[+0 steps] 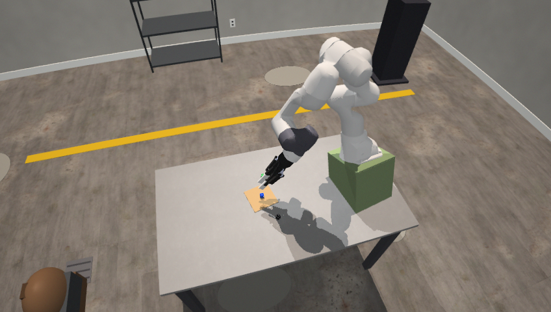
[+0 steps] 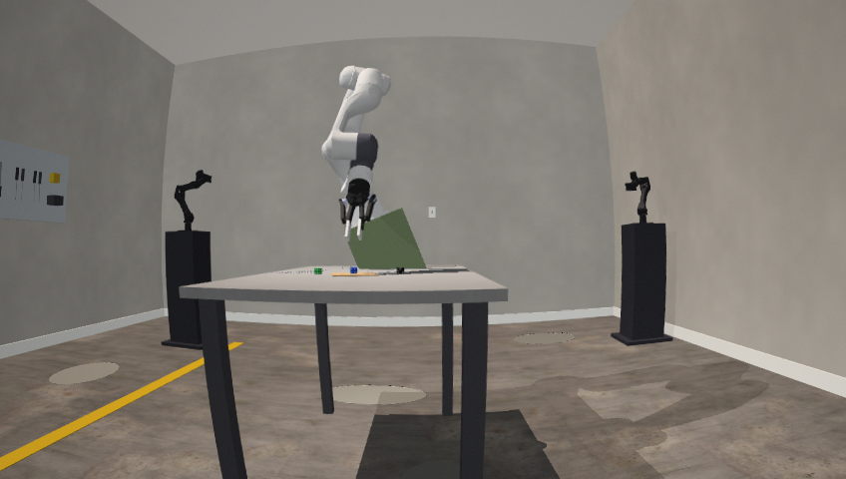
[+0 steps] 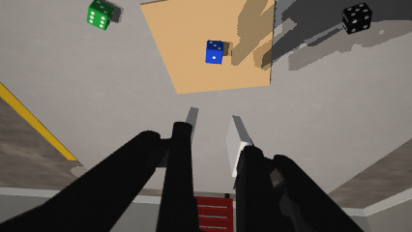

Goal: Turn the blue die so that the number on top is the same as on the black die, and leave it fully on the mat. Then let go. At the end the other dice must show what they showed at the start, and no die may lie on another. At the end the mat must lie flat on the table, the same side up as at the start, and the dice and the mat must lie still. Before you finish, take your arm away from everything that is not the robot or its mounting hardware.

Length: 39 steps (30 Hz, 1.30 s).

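The blue die point(image 3: 214, 51) lies on the tan mat point(image 3: 213, 39), well inside its edges, and also shows in the top view point(image 1: 261, 195). The black die point(image 3: 357, 17) sits on the bare table to the right of the mat, in the arm's shadow. The green die point(image 3: 100, 14) sits on the table to the left of the mat. My gripper point(image 3: 212, 125) hangs well above the table, back from the mat's near edge. Its fingers stand a narrow gap apart with nothing between them. In the exterior view the gripper point(image 2: 354, 233) is clearly above the dice.
The green pedestal point(image 1: 361, 179) carrying the arm's base stands at the table's right end. The mat point(image 1: 261, 199) lies flat near the middle of the table. The arm's shadow falls across the table to the right of the mat.
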Each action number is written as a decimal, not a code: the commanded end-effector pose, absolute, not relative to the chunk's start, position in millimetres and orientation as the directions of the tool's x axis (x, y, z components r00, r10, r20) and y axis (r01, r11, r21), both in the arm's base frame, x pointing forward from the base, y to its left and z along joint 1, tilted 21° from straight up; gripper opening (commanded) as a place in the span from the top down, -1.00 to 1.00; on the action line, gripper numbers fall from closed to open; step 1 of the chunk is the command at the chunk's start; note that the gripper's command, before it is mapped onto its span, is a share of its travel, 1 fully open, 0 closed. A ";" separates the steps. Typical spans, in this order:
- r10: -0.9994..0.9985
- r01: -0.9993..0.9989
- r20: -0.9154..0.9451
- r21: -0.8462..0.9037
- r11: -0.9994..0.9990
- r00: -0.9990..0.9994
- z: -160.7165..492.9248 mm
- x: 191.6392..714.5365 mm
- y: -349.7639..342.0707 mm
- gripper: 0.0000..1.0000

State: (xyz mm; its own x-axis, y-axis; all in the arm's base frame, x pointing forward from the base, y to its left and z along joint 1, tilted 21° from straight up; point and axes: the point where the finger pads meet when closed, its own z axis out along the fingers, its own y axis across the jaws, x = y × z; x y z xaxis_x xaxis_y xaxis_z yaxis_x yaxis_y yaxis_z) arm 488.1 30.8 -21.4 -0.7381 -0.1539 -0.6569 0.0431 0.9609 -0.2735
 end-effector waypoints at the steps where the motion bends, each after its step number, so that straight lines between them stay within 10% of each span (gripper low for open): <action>1: -0.271 -0.071 -0.542 -0.361 0.930 -0.796 -23.3 478.2 27.6 0.57; 39: -0.101 -0.072 -0.061 -0.361 0.930 -0.993 -0.5 509.8 39.0 0.57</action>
State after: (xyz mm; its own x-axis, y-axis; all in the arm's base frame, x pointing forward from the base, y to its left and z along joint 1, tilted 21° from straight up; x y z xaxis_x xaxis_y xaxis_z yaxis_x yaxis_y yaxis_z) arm 526.0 38.1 -2.6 -0.9863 -0.1061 -0.1260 -0.0543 0.9318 -0.3589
